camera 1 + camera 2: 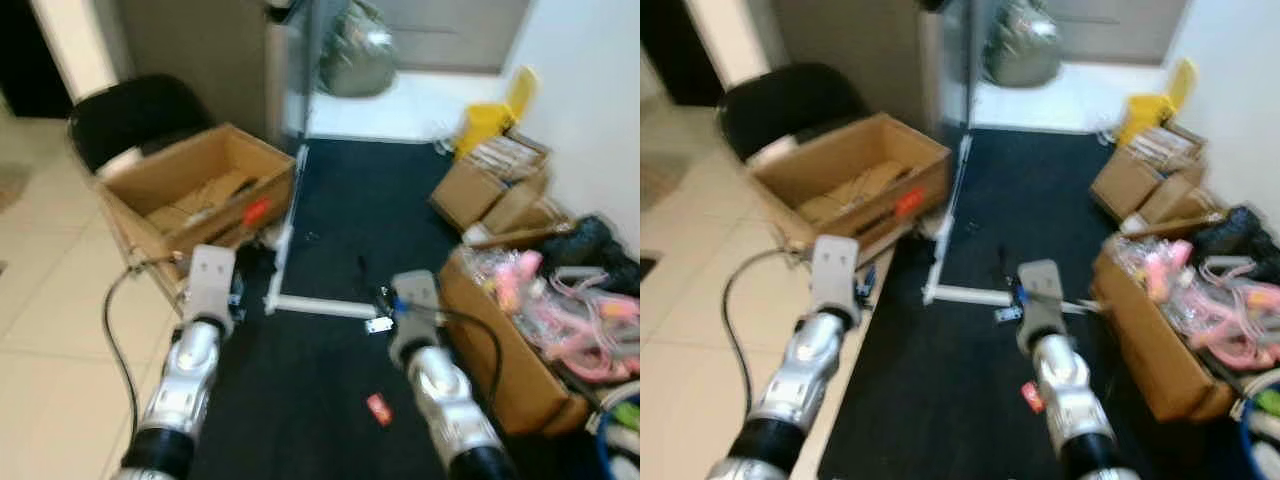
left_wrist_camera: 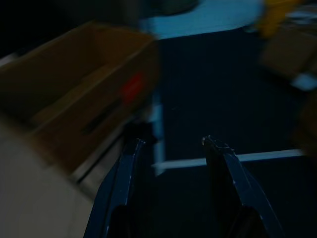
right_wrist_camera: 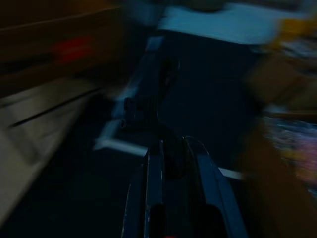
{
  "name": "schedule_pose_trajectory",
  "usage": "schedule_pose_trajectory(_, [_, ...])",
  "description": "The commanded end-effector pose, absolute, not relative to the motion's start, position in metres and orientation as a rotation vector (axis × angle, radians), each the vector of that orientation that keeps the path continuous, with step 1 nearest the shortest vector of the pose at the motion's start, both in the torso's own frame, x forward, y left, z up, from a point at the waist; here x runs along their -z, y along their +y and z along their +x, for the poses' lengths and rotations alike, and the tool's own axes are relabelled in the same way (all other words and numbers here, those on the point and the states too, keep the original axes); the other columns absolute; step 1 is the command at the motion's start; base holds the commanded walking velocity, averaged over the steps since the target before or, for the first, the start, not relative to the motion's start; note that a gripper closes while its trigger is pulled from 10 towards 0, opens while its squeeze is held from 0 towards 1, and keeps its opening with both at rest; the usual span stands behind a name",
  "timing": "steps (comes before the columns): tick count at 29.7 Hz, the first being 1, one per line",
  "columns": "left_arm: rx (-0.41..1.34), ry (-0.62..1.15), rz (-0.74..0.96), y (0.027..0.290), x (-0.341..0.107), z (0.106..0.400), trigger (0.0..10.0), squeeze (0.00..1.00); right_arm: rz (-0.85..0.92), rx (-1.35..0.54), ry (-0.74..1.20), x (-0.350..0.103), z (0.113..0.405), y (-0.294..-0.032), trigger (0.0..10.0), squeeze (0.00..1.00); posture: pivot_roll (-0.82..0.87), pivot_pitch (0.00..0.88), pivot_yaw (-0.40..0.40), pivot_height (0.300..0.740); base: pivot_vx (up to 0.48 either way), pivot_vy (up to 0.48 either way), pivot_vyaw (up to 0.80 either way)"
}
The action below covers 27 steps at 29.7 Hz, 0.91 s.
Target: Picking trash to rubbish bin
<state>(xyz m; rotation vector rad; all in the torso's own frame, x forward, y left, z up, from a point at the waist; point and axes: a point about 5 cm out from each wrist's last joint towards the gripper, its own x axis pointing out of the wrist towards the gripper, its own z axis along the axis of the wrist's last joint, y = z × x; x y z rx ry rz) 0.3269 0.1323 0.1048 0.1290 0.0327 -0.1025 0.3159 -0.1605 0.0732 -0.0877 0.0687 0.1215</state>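
A small red piece of trash (image 1: pixel 379 409) lies flat on the dark mat (image 1: pixel 340 200), near the robot and a little to the right. It is a short strip, and its long side runs slantwise, from far-left to near-right. It lies just to the left of the right arm, nearer to the robot than that arm's fingers, so I think the right arm is the one to fetch it, and it would have to pull back and go down. The right gripper (image 3: pixel 177 156) hangs over the mat with its fingers close together and only a thin gap between them; a dark object is held in them. The left gripper (image 2: pixel 173 148) is further from the red piece, over the left edge of the mat, with its fingers wide apart and holding nothing. A long white bar lies on the mat just past the right arm. Far on the left stands an open brown box (image 1: pixel 200 195) with a red sticker. On the right is another box full of pink hangers (image 1: pixel 560 310). A yellow bin (image 1: pixel 490 120) stands far away by the wall.
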Motion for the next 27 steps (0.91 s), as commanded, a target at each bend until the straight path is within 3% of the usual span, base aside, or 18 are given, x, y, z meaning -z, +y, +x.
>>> schedule_pose_trajectory(1, [0.085,0.055,0.127,0.138,-0.099,0.324,10.0,0.0,-0.069,-0.125,0.081,-0.07,0.314,-0.155,10.0,0.0,-0.01,0.097,0.002,0.74,0.349,0.0,-0.8])
schedule_pose_trajectory(10, [0.085,0.057,0.126,0.139,-0.099,0.324,10.0,0.0,-0.077,-0.105,0.093,-0.068,0.314,-0.158,10.0,0.0,-0.01,0.097,0.002,0.74,0.346,0.0,-0.78])
schedule_pose_trajectory(27, [0.087,0.057,0.128,0.139,-0.099,0.325,10.0,0.0,-0.064,-0.048,0.124,-0.064,0.314,-0.168,10.0,0.0,-0.01,0.095,0.004,0.74,0.344,0.0,0.0])
